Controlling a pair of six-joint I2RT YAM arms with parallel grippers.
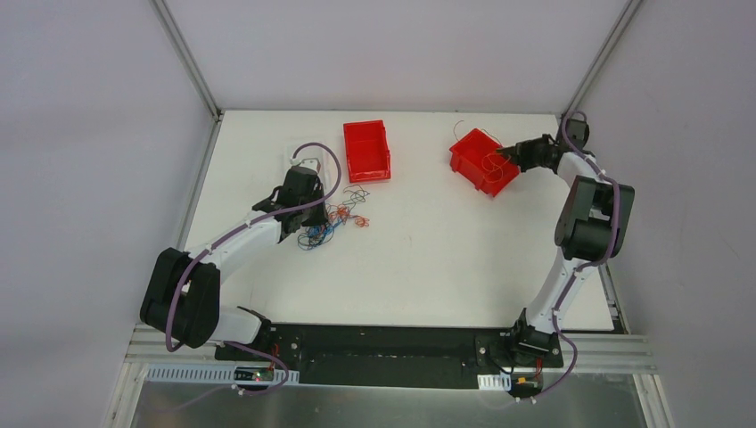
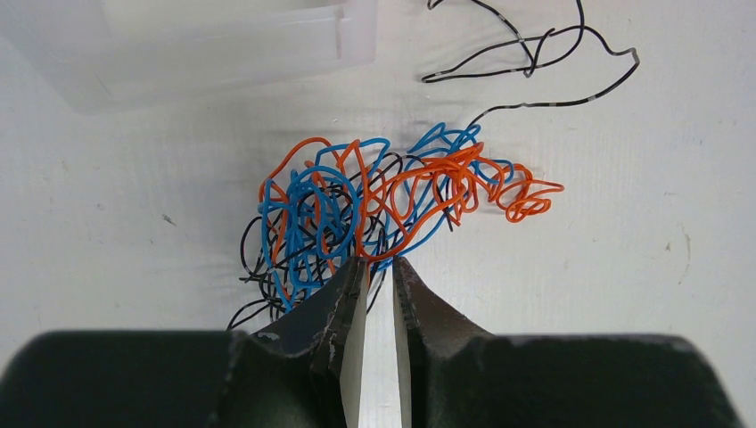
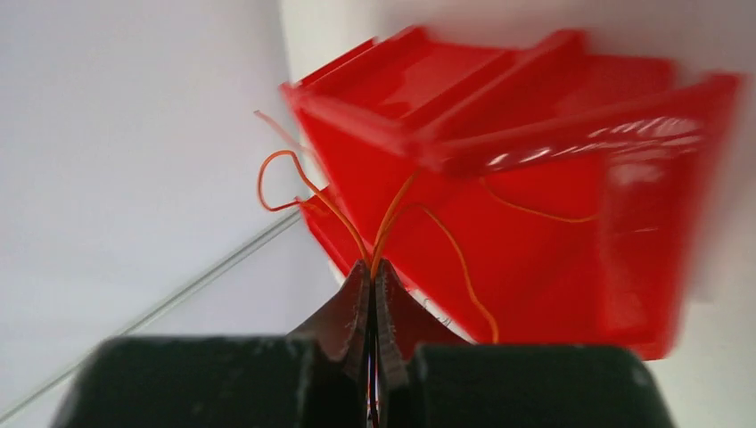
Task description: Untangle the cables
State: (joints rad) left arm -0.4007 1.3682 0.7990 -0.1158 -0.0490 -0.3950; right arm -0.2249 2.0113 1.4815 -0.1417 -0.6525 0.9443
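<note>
A: Well, start at the left gripper (image 2: pixel 377 263) — how do its jaws stand?

B: Slightly spread, with a narrow slot of the white table (image 2: pixel 624 294) showing between them. The tips sit at the near edge of the knot of cables (image 2: pixel 357 209), a little above its outer loops. Whether any strand lies in the slot I cannot tell.

A: And the knot itself?

B: Blue, orange and black wires wound tightly together, lying on the table. A few orange curls (image 2: pixel 526 192) trail out to one side, and a loose black strand (image 2: pixel 535 106) wanders away beyond them. A translucent container (image 2: pixel 214 45) lies just past the knot.

A: The right gripper (image 3: pixel 373 267)?

B: Pressed together, pinching an orange wire (image 3: pixel 323 201) — its thin strands rise from the tips in loops. Right behind them is a red bin (image 3: pixel 535 223), blurred in the wrist view.

A: Where is that on the table?

B: In the top view the right arm reaches to the far right corner, its gripper at that bin's edge, with orange loops over the bin's inside. A second red bin (image 1: pixel 367 150) stands at the far middle, near the knot and well apart from the first.
</note>
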